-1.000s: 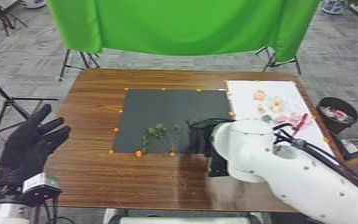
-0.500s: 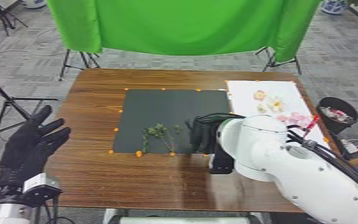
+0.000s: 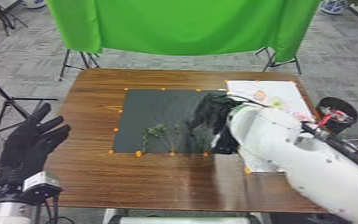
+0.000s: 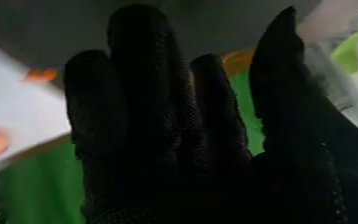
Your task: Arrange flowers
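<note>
On the mat (image 3: 162, 106), green sprigs (image 3: 157, 132) lie left of the bent-fingered right hand (image 3: 213, 110).

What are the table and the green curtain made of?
The table looks like wood, or a wood-look laminate, brown and glossy, with streaky grain and a sheen. The curtain seems to be matte cloth, since it hangs in soft folds with a sagging lower edge.

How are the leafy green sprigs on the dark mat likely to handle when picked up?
The sprigs look light and probably bend easily, being so thin. Lying on the mat, they may be hard to pinch, and their branching tops could snag on one another.
</note>
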Robot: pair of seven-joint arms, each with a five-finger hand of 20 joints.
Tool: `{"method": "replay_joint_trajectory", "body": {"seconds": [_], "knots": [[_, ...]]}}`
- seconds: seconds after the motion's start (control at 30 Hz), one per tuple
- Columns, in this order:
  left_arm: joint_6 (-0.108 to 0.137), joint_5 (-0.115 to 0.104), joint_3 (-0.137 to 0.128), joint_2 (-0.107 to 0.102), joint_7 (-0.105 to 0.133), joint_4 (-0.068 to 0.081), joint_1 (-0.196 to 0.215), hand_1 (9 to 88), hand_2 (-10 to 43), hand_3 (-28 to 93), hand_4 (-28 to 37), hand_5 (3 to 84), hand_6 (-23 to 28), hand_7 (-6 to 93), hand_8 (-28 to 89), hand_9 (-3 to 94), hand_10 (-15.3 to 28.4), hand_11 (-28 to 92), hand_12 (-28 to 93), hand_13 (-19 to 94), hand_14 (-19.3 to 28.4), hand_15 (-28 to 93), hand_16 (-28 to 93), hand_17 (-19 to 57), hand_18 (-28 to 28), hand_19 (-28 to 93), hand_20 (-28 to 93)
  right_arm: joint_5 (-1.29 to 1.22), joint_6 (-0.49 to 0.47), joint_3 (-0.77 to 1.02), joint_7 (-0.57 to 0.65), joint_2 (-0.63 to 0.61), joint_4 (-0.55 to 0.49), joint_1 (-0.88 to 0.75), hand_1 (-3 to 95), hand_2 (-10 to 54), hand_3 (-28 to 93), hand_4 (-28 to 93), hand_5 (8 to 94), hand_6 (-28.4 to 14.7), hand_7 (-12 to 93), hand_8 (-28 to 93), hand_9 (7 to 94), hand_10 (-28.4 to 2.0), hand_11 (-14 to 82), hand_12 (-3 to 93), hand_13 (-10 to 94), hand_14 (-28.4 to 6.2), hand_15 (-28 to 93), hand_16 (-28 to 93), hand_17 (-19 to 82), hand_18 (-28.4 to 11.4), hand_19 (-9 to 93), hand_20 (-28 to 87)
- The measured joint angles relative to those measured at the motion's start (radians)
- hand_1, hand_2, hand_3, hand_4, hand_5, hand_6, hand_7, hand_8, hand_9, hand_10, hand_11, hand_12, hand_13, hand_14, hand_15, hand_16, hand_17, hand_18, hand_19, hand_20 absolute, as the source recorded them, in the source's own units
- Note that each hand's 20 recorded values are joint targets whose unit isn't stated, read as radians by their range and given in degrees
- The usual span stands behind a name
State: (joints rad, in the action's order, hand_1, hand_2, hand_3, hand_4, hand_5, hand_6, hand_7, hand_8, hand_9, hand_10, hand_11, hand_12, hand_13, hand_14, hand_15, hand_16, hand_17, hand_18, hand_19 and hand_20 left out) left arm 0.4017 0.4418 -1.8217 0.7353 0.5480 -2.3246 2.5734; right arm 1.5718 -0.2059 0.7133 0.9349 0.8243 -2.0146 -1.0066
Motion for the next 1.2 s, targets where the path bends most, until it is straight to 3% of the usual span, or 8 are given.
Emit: {"method": "replay_joint_trajectory", "body": {"seconds": [0.37,0.63,1.0,1.2], "knots": [[0.002,-0.009,0.012,-0.016,0.011,0.000,-0.006,29.4,6.8,62,-20.6,33.8,8.2,7.5,-7,30.4,19.0,25,12,21,27.1,55,-12,-7.9,28.4,52,0,-0.018,0.005,-0.094,0.090,-0.106,0.195,0.182,36.6,-1.8,74,-24,50.2,-2.8,12,-10,66.5,-20.4,16.1,14.5,77,-12.6,52,11,60,-9.6,93,-15],[0.002,-0.013,0.014,-0.019,0.015,0.000,-0.008,29.5,6.8,62,-20.5,33.8,8.2,7.6,-7,30.4,19.2,26,12,21,27.2,55,-12,-7.9,28.4,52,-1,-0.032,0.003,-0.084,0.125,-0.126,0.221,0.174,36.8,-1.7,74,-23,51.8,-2.8,12,-10,68.2,-20.4,16.4,14.6,78,-12.4,52,11,60,-9.5,93,-14],[-0.002,0.008,0.014,0.007,-0.019,0.001,-0.032,29.5,6.8,62,-20.3,33.7,8.2,7.7,-7,30.4,19.2,26,11,21,27.2,55,-12,-7.9,28.4,52,-1,-0.034,-0.006,-0.074,0.171,-0.154,0.232,0.144,37.1,-1.6,74,-23,53.2,-2.9,12,-10,70.2,-20.8,16.5,14.4,80,-12.3,52,11,62,-9.4,93,-13],[-0.003,0.009,0.016,0.009,-0.021,0.002,-0.034,29.5,6.8,62,-20.2,33.7,8.1,7.8,-7,30.4,19.2,26,11,21,27.2,55,-12,-7.8,28.4,52,-1,-0.034,-0.007,-0.072,0.187,-0.162,0.239,0.134,37.2,-1.6,74,-23,53.4,-2.9,12,-10,71.2,-20.8,16.5,14.3,80,-12.1,52,11,62,-9.2,93,-12]]}}
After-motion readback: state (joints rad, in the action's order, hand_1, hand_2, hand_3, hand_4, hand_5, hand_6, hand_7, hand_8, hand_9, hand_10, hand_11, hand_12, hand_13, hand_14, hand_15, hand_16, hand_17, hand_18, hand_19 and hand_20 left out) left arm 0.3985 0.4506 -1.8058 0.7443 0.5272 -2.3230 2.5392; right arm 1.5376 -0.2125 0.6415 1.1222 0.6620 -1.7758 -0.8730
